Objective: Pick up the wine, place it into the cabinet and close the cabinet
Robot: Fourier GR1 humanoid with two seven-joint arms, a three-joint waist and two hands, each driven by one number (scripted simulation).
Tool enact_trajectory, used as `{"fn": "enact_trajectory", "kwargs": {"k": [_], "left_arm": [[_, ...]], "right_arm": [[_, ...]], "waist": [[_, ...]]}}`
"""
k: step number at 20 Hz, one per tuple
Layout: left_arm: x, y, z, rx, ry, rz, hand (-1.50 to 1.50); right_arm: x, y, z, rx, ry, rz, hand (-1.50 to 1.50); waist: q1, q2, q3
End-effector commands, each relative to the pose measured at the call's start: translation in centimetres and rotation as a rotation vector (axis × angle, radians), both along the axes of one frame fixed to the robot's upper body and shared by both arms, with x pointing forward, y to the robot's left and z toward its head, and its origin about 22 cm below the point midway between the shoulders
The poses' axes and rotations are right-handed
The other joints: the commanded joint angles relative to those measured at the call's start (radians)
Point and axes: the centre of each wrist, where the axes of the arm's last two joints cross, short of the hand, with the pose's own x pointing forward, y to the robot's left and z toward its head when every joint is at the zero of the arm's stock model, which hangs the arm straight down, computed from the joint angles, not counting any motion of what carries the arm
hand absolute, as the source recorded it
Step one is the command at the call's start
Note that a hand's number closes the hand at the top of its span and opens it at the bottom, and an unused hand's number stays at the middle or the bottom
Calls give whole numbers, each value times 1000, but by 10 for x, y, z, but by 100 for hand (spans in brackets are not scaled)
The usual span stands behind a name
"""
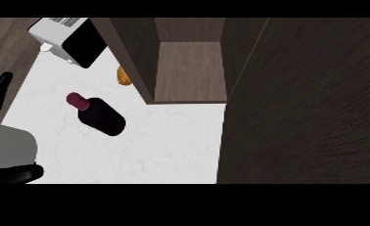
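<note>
Left hand (pixel 20 173) at lower-left edge, black, mostly cut off; fingers' state cannot tell. Toaster (pixel 66 40) upper left. Wine (pixel 98 114) on white surface (pixel 166 146), neck toward upper left, untouched. Orange item (pixel 124 76) beside cabinet (pixel 189 68), door (pixel 296 107) open. Right hand out of view.

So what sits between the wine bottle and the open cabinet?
Head view: mostly bare white counter between the wine bottle and the cabinet. An orange-brown item sits by the cabinet's left wall, farther back; what it is can't be told.
</note>
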Motion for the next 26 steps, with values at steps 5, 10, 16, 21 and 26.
{"fn": "enact_trajectory", "kwargs": {"k": [5, 10, 16, 21, 26], "left_arm": [[36, 14, -41, 22, 68, -23, -150], [44, 17, -98, 68, 109, 56, -150], [55, 44, -136, 91, 92, 163, -150], [53, 55, -173, 85, 156, 152, -150], [55, 55, -199, 83, 180, 124, -150]], "right_arm": [[-33, -12, 35, 56, -91, 30, -150], [-27, -10, 16, 71, -69, 13, -150], [-27, -14, 17, 40, -71, 23, -150], [-21, -15, 15, 50, -73, 38, -150], [-31, -20, 18, 59, -57, 27, -150]], "waist": [[-3, 3, 0], [-10, 2, 0], [-5, 3, 0], [1, 4, 0], [0, 3, 0]]}}
